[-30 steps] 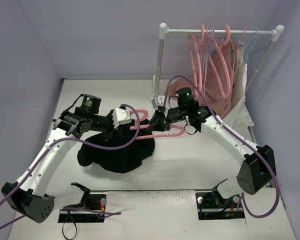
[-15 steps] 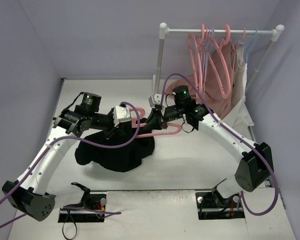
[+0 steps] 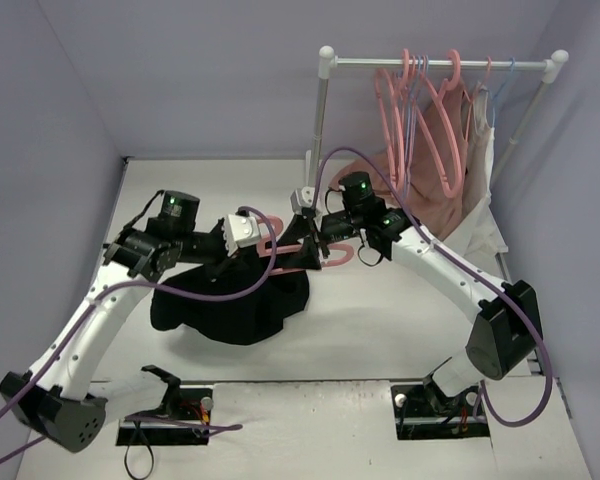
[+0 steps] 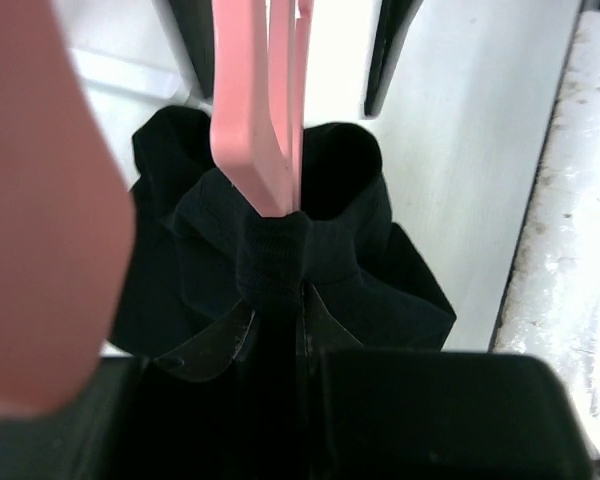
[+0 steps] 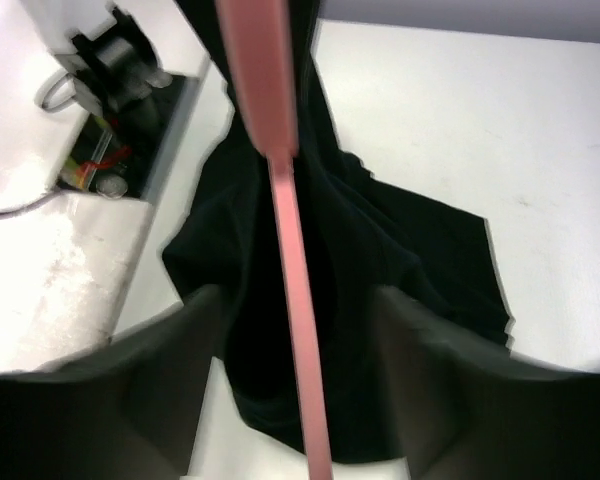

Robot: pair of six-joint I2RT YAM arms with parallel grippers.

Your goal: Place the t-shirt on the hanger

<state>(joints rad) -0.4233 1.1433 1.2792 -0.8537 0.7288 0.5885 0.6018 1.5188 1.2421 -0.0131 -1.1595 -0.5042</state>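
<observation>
The left gripper (image 4: pixel 276 318) is pinched together on the ribbed neck band of the t-shirt (image 3: pixel 230 312), and the hanger (image 4: pixel 248 120) rises straight out of that gathered collar just beyond its fingertips; holding the neck there makes sense, since it pins the opening in place while the pink plastic is worked through it; whether the plastic itself is caught in the pinch along with the cloth I cannot tell, as the fabric hides the contact. The right gripper (image 5: pixel 298 300) has its fingers (image 5: pixel 450 400) spread, one on each side of the hanger's long arm, which runs down the gap between them with a clear space on both sides; my reading is that it stands as a loose guide or sits between grasps, not as a clamp. Below and beyond both sets of fingers the body of the shirt sags in a bunched heap onto the table (image 3: pixel 410 310), so the shoulders are not yet seated; the raised hold probably lets the cloth's own weight draw it down over the hanger's arms.
</observation>
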